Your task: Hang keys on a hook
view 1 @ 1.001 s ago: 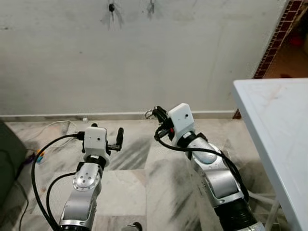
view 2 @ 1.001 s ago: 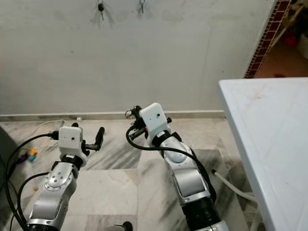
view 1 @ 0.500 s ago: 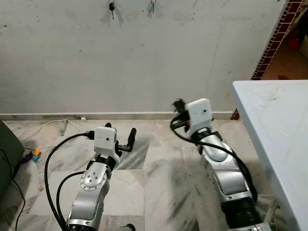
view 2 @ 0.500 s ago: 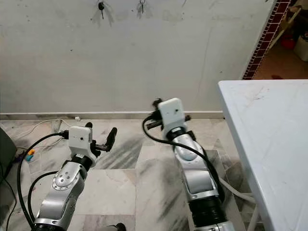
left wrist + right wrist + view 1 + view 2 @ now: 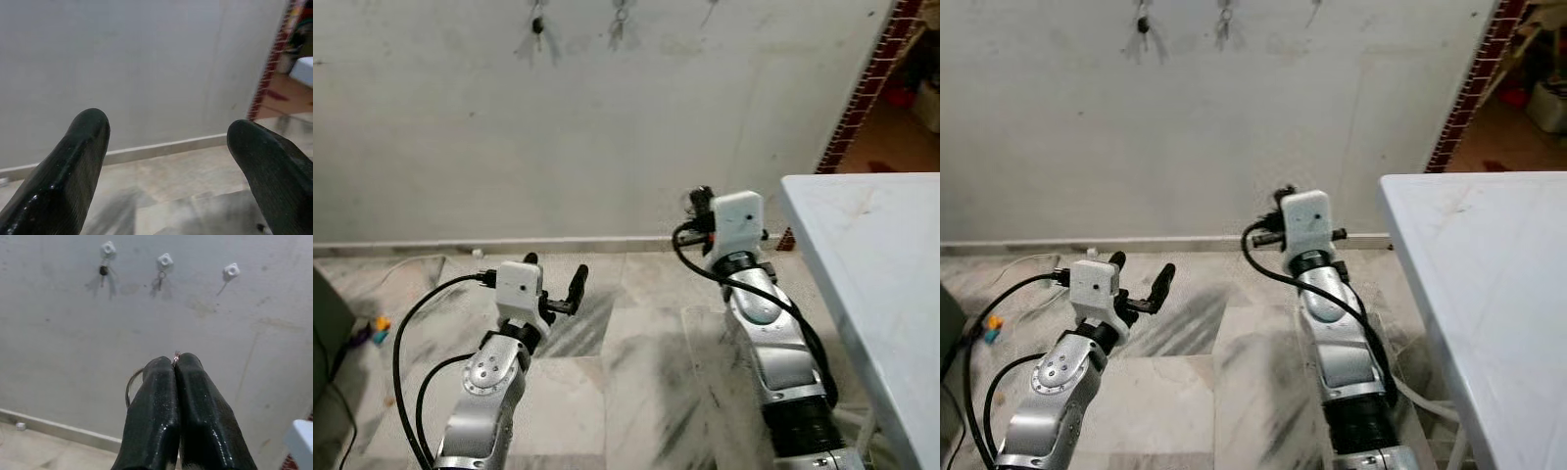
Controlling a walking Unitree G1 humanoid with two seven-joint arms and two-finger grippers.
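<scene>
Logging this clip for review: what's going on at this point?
The right gripper is shut on a key ring and points at a wall with three white hooks. Two hooks already carry keys; the third hook is bare. The left gripper is open, holds nothing and faces the lower wall. The ring is not yet on a hook.

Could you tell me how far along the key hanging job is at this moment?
Done: the right gripper is shut on the key ring, facing the wall hooks. Two hooks already carry keys; the third hook is bare. Left: raise the ring and slip it over that hook. The left gripper is open.
</scene>
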